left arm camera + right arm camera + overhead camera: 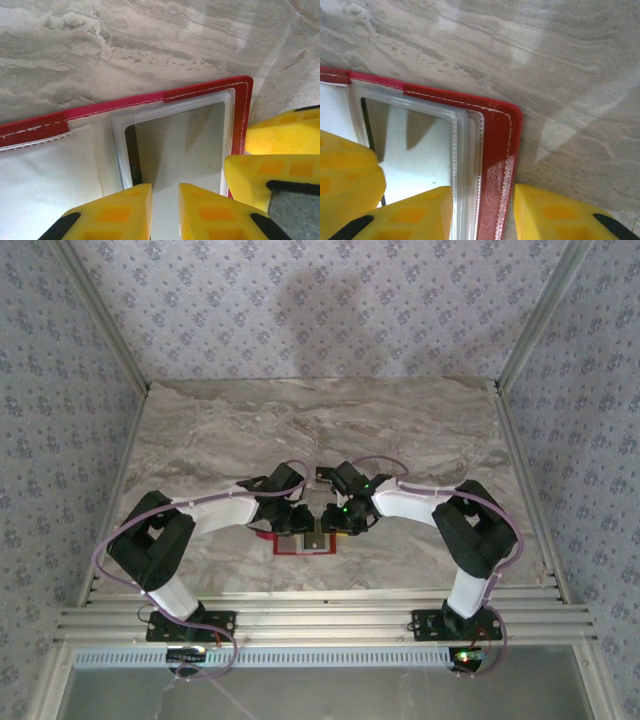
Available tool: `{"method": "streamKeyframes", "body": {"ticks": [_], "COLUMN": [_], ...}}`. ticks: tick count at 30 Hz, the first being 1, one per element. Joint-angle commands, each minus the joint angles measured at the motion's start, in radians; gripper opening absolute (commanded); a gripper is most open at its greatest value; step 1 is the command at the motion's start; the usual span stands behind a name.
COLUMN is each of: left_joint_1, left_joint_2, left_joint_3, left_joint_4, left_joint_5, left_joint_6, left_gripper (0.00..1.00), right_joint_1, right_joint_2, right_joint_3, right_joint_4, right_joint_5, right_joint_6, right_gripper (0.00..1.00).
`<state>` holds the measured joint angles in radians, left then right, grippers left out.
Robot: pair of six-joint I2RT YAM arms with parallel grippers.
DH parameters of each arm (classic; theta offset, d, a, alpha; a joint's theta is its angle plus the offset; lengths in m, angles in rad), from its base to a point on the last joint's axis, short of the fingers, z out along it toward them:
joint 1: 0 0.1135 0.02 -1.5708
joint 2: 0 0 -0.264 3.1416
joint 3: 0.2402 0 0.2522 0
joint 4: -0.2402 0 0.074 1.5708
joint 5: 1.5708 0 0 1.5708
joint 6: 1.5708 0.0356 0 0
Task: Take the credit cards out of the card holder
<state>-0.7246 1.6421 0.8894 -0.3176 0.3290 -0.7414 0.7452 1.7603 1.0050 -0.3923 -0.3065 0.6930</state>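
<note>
I see the card holder (305,543) lying open on the bench (300,430). The left pincer (165,190) is narrowly parted over the holder's clear window, where a pale credit card (180,145) sits. The right pincer (482,192) is spread astride the holder's right edge, with one finger outside it.

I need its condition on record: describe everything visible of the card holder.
The card holder lies open and flat on the marble-look table, near its front edge between the arms. Red, leather-like cover with pale stitching; inside, layered clear plastic sleeves, the right-hand one showing a pale card with a dark edge. The left gripper rests its fingertips on that sleeve; the right gripper straddles the holder's right border.
</note>
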Motion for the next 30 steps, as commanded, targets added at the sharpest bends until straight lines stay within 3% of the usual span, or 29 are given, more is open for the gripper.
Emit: {"method": "streamKeyframes", "body": {"ticks": [1,30], "left_joint_1": [0.006,0.005], "left_joint_2": [0.007,0.056], "left_joint_3": [0.025,0.028], "left_joint_4": [-0.019,-0.031], "left_joint_5": [0.007,0.001], "left_joint_6": [0.020,0.033], "left_gripper": [0.22,0.24], "right_joint_1": [0.009,0.016], "right_joint_2": [0.031,0.041], "right_joint_3": [0.021,0.029], "right_joint_4": [-0.017,-0.069], "right_joint_5": [0.011,0.054], "right_joint_6": [0.011,-0.013], "right_gripper": [0.37,0.34]}}
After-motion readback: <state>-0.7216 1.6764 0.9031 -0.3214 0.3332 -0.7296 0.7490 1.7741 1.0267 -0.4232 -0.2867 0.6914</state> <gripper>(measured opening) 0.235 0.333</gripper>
